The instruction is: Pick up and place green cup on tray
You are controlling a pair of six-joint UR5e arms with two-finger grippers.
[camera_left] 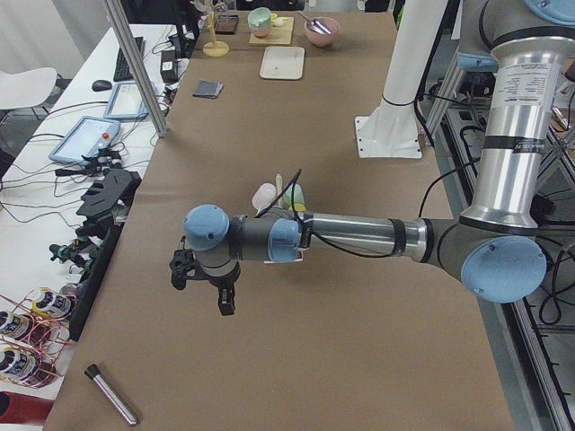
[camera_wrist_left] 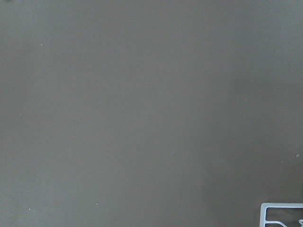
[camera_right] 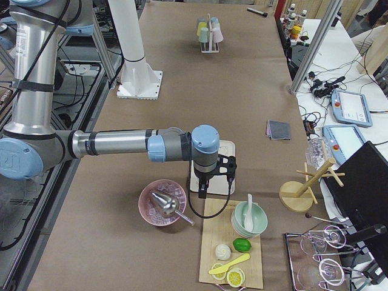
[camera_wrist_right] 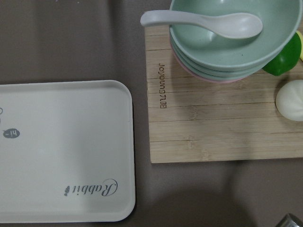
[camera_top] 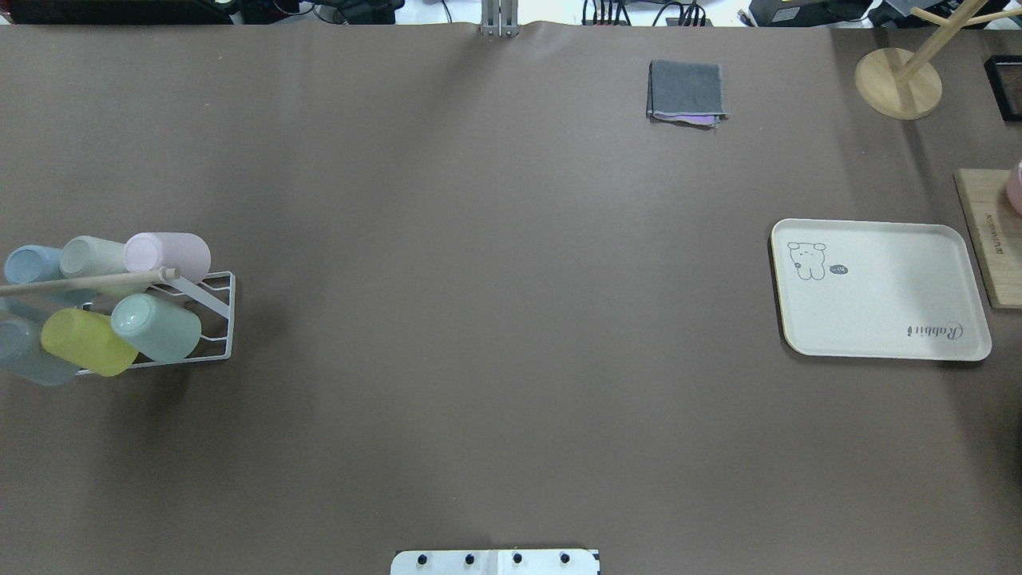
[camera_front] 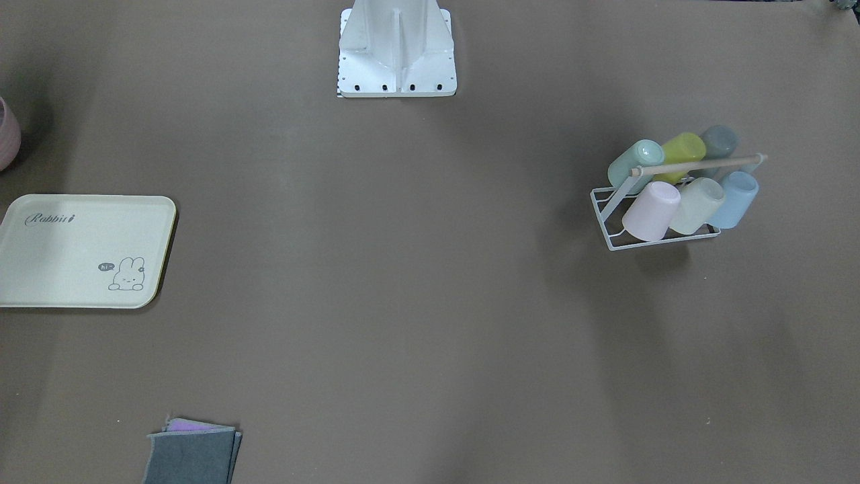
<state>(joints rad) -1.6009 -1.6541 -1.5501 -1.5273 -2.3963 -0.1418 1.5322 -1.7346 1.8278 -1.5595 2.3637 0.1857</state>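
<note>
Left claw (camera_left: 203,285) hangs over bare table short of the rack, nothing seen in it, but how far open I cannot tell from the side. Right claw (camera_right: 214,182) hovers at the tray; its opening is unclear too.

Front view: no arms in frame. Green cup (camera_front: 635,163) sits tilted on the wire rack (camera_front: 608,216), touching a yellow cup (camera_front: 682,153). Tray (camera_front: 74,255) is well apart across the table.

Overhead: green cup (camera_top: 156,325) at the rack's (camera_top: 226,318) inner end, beside the wooden handle bar (camera_top: 80,281). The rack's far side is cut off. Tray (camera_top: 878,303) has no cup on it yet.

Left side view: the arm hides most cups.

Left wrist: only a rack corner (camera_wrist_left: 281,215).

Right wrist: tray (camera_wrist_right: 66,146) beside a wooden board (camera_wrist_right: 213,127).

Step looks like the approach — next, the left claw must reach the cup and lift it clear of the bar and its neighbour.
</note>
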